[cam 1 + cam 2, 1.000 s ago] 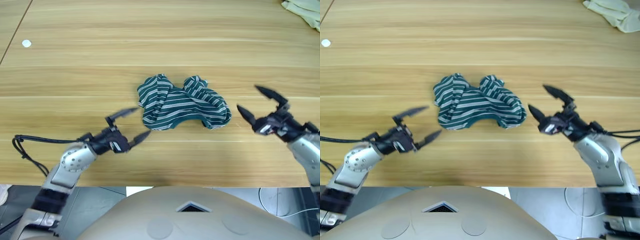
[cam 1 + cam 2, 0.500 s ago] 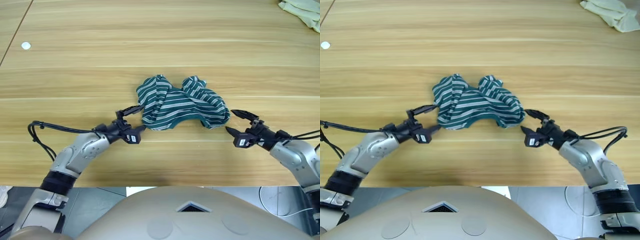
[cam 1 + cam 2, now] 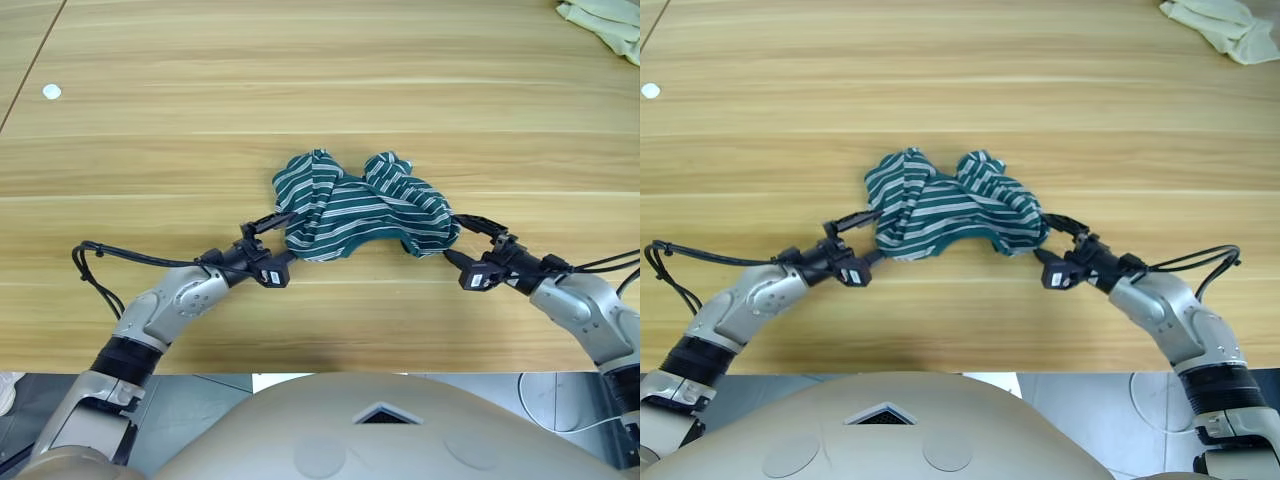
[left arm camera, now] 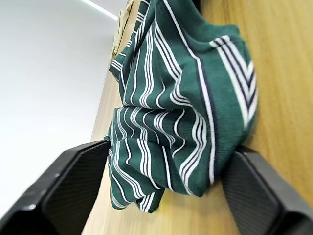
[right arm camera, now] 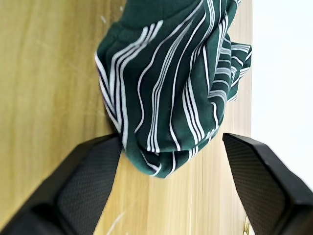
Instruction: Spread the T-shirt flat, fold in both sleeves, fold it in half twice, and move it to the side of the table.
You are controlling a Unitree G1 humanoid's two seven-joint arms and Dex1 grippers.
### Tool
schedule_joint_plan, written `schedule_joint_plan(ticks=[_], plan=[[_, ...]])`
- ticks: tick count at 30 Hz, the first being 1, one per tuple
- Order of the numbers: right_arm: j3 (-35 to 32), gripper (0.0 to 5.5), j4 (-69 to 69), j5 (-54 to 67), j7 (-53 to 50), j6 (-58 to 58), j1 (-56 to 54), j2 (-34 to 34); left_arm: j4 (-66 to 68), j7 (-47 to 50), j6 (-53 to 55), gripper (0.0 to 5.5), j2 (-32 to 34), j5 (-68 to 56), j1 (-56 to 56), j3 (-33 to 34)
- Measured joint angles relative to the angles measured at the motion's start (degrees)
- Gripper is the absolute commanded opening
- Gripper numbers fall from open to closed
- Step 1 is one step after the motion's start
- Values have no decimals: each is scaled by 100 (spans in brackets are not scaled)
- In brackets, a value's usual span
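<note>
1. The T-shirt (image 3: 360, 205) lies bunched in a green-striped heap near the middle of the table (image 3: 300, 100). You cannot tell sleeves, collar or hem apart in the folds, and whatever is tucked underneath is hidden.
2. The left gripper (image 3: 290, 238) is at the heap's left edge with its fingers apart, one on each side of the cloth. In the left wrist view the fabric fills the gap between them; whether the pads press it is hard to make out.
3. The right gripper (image 3: 450, 233) is at the heap's right edge with its fingers spread just as wide. The right wrist view shows a rounded fold sitting between them, not pinched.
4. A pale cloth (image 3: 605, 22) lies at the far right corner, cut off by the frame and well apart from the shirt. A small white round mark (image 3: 52, 90) sits far off to the left.
5. A black cable (image 3: 85, 270) loops over the wood beside the left arm, and another cable (image 3: 1210, 262) arcs by the right arm — both near the table's front edge.
6. Bare wood runs beyond the shirt and to either side; the front edge is close behind both wrists.
</note>
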Motion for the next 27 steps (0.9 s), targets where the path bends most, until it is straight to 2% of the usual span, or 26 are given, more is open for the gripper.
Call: schedule_joint_plan(ticks=[6,18,22,27], plan=[[289,270,240,-66,-108,-145,-242,3,267,102,2,235,-85,36,-125,-86],[569,9,577,-27,-99,-271,-373,-3,394,184,4,55,-83,-59,-299,-93],[613,0,909,74,-98,-372,-658,21,351,204,-10,3,-64,-190,-250,-15],[626,0,1093,658,36,-630,-659,73,312,119,-458,3,-18,-818,84,-29]])
